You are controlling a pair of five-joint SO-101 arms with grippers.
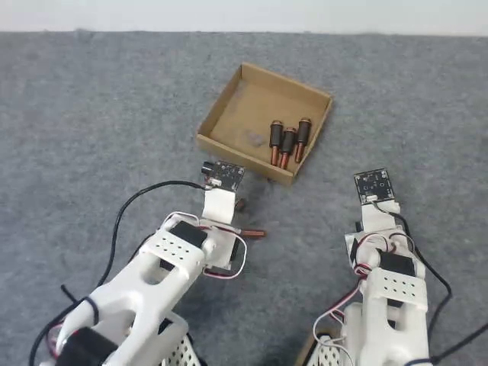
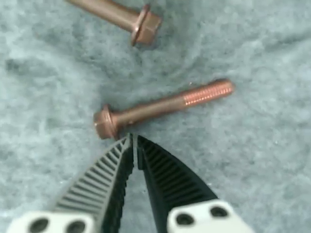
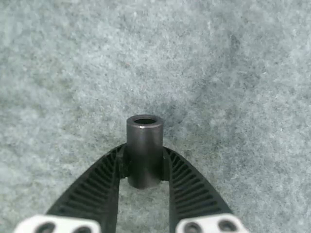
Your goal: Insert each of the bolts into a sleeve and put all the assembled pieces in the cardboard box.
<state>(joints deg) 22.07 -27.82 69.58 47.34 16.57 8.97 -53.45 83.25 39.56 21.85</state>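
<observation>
The right gripper (image 3: 144,154) is pinched on a dark sleeve (image 3: 144,141). The sleeve is held between the two fingers, and its open end is pointed away from the gripper. The left gripper (image 2: 134,141) is pressed together and nothing is held in it. Its tips are seen just beside the head of a copper-coloured bolt (image 2: 163,108), which is laid flat on the grey worktop (image 1: 91,114). A second bolt (image 2: 121,17) is laid flat near the first one, and the two are not touching. The cardboard box (image 1: 242,162) is set on the worktop beyond the two arms, with its open side up. Three assembled pieces (image 1: 288,142) are laid side by side in the box, close to the wall on the right arm's side. On each piece a dark sleeve is seen over a copper bolt.
</observation>
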